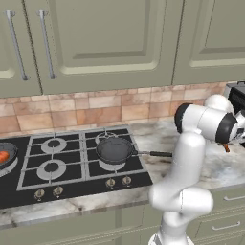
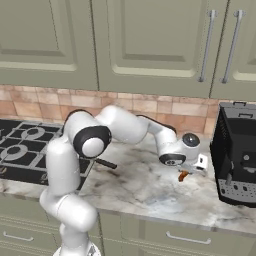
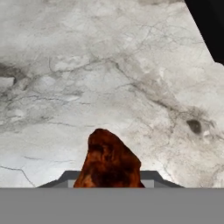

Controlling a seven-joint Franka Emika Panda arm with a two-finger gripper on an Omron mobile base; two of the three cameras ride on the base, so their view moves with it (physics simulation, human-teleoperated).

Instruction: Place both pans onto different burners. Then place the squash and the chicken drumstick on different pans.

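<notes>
Under the pincer (image 2: 186, 172), the worktop (image 3: 109, 65) looks like smooth veined marble; the held chicken drumstick (image 3: 109, 162) looks rough, browned.

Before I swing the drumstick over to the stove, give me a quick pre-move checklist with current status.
1. Chicken drumstick held in the hand: ok, it hangs between the fingers above the marble counter.
2. Drumstick lifted off the counter: ok, it hangs above the surface in the right base view.
3. Target pan seated on a burner: ok, it sits on the cooktop's right side and looks empty.
4. Squash already in the other pan: ok, at the far left edge.
5. Pan handle in the path: not ok, it points toward the hand's side.
6. Coffee machine clearance: ok, beside the hand, not touching.
</notes>
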